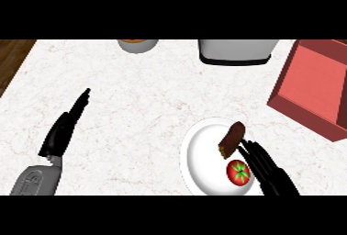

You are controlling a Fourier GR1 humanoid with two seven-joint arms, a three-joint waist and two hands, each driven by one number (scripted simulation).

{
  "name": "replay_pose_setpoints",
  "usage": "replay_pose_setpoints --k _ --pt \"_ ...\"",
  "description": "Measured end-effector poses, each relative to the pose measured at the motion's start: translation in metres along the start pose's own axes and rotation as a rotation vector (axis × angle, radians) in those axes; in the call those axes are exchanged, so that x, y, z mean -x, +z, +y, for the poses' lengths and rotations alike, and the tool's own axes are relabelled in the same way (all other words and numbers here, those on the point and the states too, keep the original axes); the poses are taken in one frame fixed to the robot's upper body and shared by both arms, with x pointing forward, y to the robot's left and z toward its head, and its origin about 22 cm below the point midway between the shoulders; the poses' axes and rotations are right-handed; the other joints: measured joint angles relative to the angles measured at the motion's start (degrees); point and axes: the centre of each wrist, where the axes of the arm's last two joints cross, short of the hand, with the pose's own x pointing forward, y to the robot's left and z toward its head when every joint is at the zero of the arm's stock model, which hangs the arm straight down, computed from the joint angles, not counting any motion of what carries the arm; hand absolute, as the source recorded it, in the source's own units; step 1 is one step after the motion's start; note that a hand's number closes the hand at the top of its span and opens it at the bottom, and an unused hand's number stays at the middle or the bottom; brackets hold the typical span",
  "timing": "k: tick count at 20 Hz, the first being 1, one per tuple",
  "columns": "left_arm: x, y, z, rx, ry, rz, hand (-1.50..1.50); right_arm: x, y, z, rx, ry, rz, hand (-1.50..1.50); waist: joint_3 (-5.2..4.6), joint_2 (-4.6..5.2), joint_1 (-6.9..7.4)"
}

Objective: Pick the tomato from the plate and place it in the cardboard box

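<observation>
Black slender-fingered left robot hand, grey forearm; right robot hand black.

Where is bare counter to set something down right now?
The widest bare patch lies mid-counter, between the left hand, the white plate and the two containers at the far edge. It is crowded around the plate: the tomato, a brown food piece, the right hand, and the red box beside it.

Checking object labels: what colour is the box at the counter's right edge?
Red to salmon pink, the box shows only in the head view, inner floor lighter than its walls.
</observation>
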Motion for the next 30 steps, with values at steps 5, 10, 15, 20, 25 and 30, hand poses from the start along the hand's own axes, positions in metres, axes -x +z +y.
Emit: replay_pose_setpoints --k 5,10,15,20,25,30 --pt "0.004 0.008 -0.006 0.002 0.011 0.003 0.00 0.006 -0.005 0.014 -0.038 0.013 -0.010 1.50 -0.21 -0.04 0.00" --pt "0.006 0.007 -0.010 0.002 0.002 0.001 0.00 0.001 -0.019 0.019 0.092 0.106 -0.067 1.50 -0.08 -0.11 0.00" --pt "-0.004 0.007 -0.010 0.001 0.000 -0.001 0.00 0.001 -0.029 0.023 0.221 0.131 -0.087 1.50 0.37 -0.05 0.19" --pt "-0.004 0.003 -0.008 0.003 0.007 0.009 0.00 0.006 -0.022 0.025 0.322 0.147 -0.082 1.50 0.53 -0.02 0.18" --pt "-0.002 0.006 -0.008 0.003 0.000 -0.003 0.00 0.010 -0.041 0.005 0.351 0.199 0.047 1.50 0.48 0.29 0.83" --pt "-0.011 -0.001 -0.010 0.022 -0.010 -0.040 0.00 0.034 -0.078 -0.023 0.275 0.281 0.331 1.50 0.09 1.48 3.26"
